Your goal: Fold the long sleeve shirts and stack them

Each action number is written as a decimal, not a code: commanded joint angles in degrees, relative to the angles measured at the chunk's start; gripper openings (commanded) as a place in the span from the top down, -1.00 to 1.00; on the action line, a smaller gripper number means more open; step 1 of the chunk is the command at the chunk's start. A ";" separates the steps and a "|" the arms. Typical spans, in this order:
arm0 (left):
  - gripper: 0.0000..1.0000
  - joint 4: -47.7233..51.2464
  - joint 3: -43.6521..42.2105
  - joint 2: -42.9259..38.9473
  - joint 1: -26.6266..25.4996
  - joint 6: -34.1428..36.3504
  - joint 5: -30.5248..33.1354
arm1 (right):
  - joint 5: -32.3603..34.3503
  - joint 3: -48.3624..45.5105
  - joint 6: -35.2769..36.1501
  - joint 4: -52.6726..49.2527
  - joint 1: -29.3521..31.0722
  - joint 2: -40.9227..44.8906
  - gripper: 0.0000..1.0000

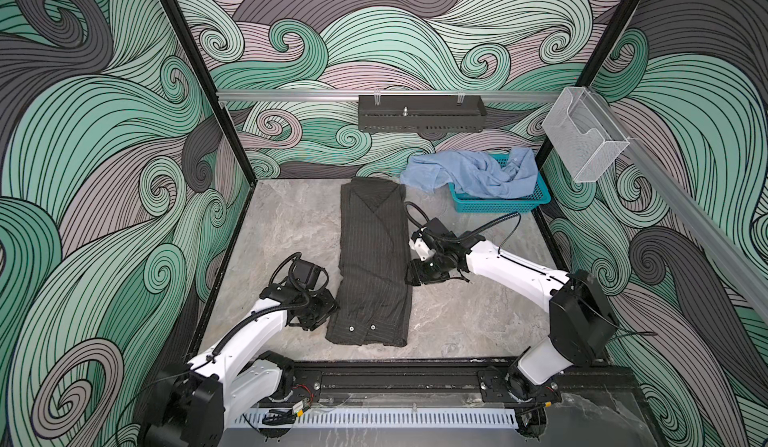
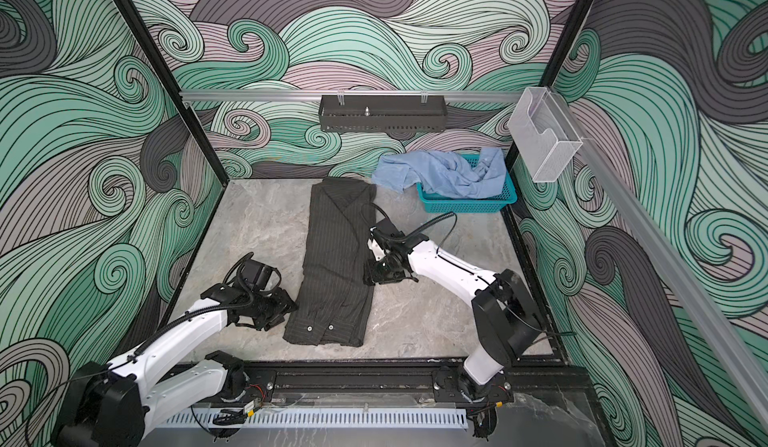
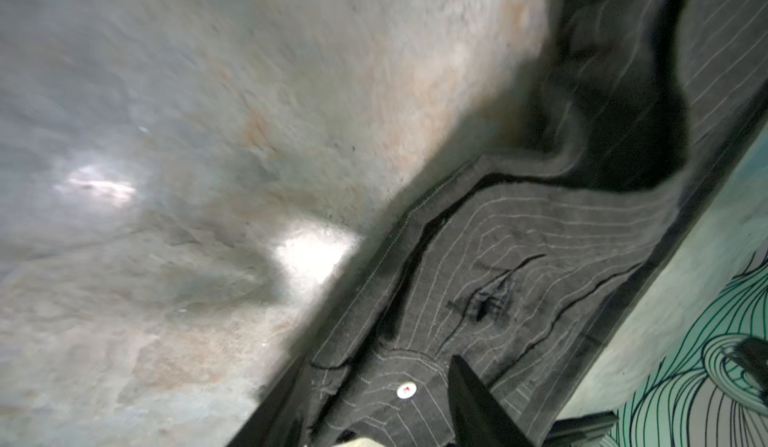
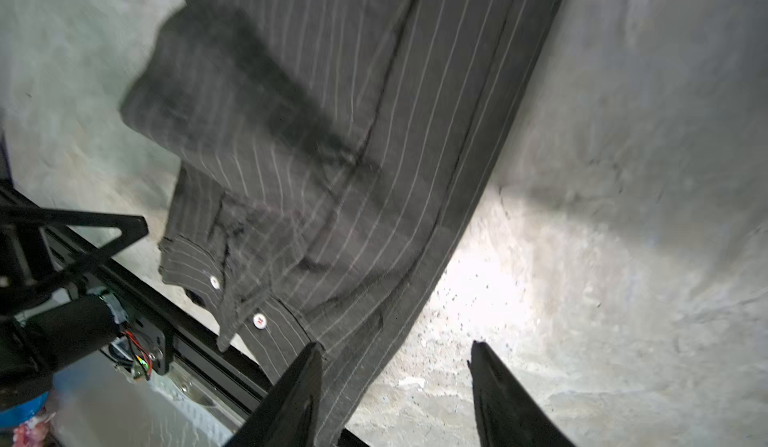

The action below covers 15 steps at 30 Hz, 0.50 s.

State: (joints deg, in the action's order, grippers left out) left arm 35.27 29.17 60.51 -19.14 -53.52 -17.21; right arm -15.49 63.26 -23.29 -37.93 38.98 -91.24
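Note:
The dark pinstriped long sleeve shirt (image 1: 374,266) (image 2: 336,266) lies flat as a long narrow strip in both top views. Its collar is at the far end and its buttoned cuffs at the near end. My left gripper (image 1: 331,305) (image 3: 374,407) is open at the strip's left edge near the cuffs, low over the cloth beside a pale button (image 3: 406,390). My right gripper (image 1: 411,276) (image 4: 395,366) is open at the strip's right edge, one finger over the cloth (image 4: 332,174) and one over bare table. The light blue shirt (image 1: 473,174) (image 2: 440,172) lies crumpled over the teal basket (image 1: 498,206).
The basket (image 2: 469,206) stands at the back right of the marble table (image 1: 282,233). A black perforated shelf (image 1: 419,118) hangs on the back rail. A white wire-mesh holder (image 1: 586,137) hangs on the right rail. The arms' black mounting rail (image 1: 395,372) runs along the front edge.

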 commanded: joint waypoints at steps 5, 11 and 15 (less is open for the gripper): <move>-0.12 -4.94 -2.54 -1.57 0.07 2.60 -3.21 | 2.65 -3.51 -1.12 -0.38 -0.17 8.07 -0.16; 0.07 -4.56 -2.87 4.94 0.06 3.48 -5.00 | 2.67 -4.85 -1.24 -1.34 -0.22 10.57 -0.16; 0.21 -6.99 -6.33 3.57 -0.56 1.04 -7.26 | 2.81 -6.49 -1.58 -1.27 -0.22 11.99 -0.15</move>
State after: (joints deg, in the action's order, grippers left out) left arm 28.86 24.88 64.73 -19.20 -51.44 -22.46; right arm -13.87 58.17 -24.38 -38.02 38.83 -80.60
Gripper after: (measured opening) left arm 0.402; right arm 0.577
